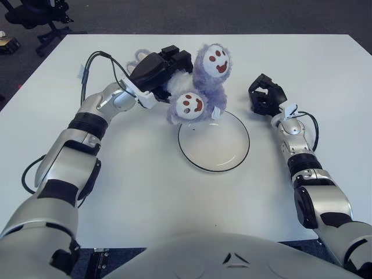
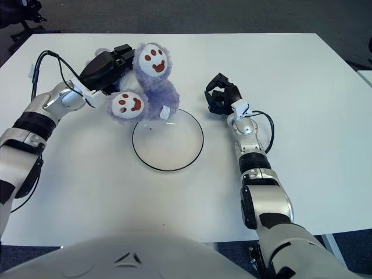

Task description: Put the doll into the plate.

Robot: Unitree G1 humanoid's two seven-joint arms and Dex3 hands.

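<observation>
A fluffy purple doll (image 1: pixel 204 87) with two white foot soles with brown paw pads hangs in the air over the far left rim of the plate (image 1: pixel 214 141), a white dish with a dark edge. My left hand (image 1: pixel 158 68) is shut on the doll's back, to the left of the plate. The lower sole (image 1: pixel 189 106) points towards the plate's near side. My right hand (image 1: pixel 265 95) shows to the right of the plate, holding nothing, with its fingers curled. The doll also shows in the right eye view (image 2: pixel 150 86).
The white table (image 1: pixel 145 192) spreads around the plate. A black office chair (image 1: pixel 40 17) stands on the dark floor beyond the far left corner. A cable (image 1: pixel 96 61) loops above my left forearm.
</observation>
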